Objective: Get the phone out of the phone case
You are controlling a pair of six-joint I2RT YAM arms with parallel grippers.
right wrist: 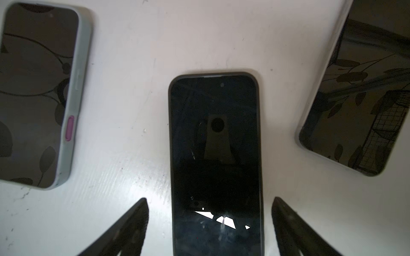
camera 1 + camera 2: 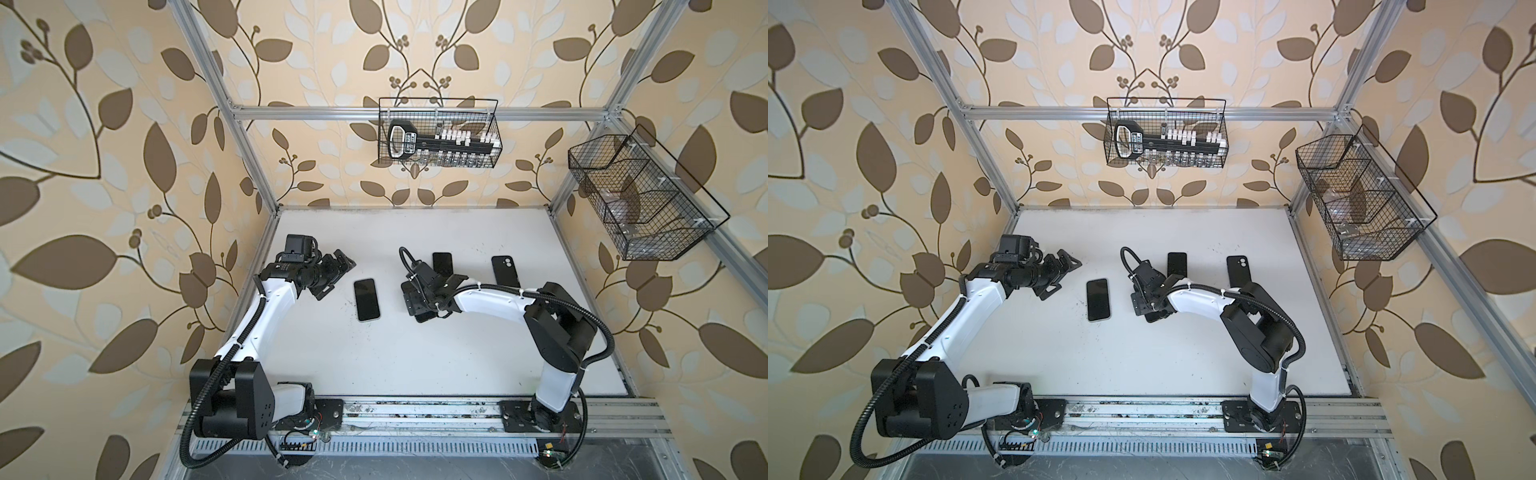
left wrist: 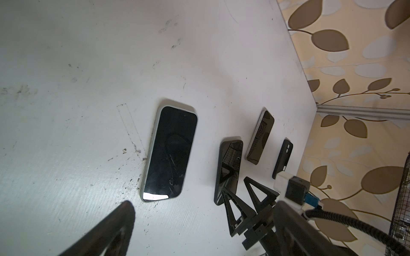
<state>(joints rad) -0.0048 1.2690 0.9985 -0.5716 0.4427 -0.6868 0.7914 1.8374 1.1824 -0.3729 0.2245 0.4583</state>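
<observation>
While screen-up, black-cased phone (dark glass) between spread jaws of right tool.

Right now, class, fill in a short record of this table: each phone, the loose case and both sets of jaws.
grey-cased phone: screen up, left of middle, untouched
black-cased phone: screen up, flat, between right jaws
third phone: screen up, farther back
black case: back up, far right, seemingly empty
left jaws: open, holding nothing
right jaws: open, straddling black-cased phone, no grip
</observation>
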